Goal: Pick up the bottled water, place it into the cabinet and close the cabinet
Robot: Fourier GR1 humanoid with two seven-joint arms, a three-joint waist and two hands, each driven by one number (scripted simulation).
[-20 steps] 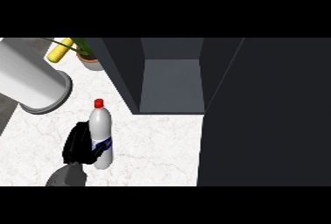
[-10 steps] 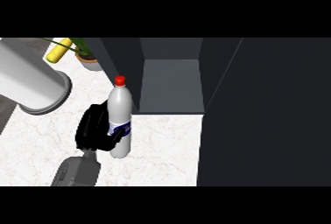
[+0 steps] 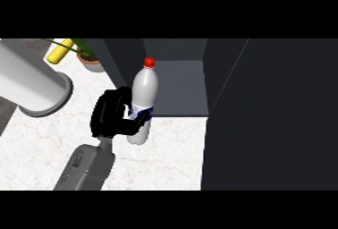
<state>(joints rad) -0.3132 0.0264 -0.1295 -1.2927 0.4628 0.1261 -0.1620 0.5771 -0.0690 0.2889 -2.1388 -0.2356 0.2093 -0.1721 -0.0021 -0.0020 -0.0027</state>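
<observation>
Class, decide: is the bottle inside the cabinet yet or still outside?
Outside. The bottle is held by the left hand in front of the open cabinet.

White marbled counter (image 3: 40, 152) with faint pinkish veins. Large pale grey cylinder (image 3: 30, 80) at far left, its flared base resting on the counter. Behind it, near the back edge: a yellow corn cob (image 3: 59, 51), lying just beside a small potted plant (image 3: 89, 60) with green leaves
</observation>
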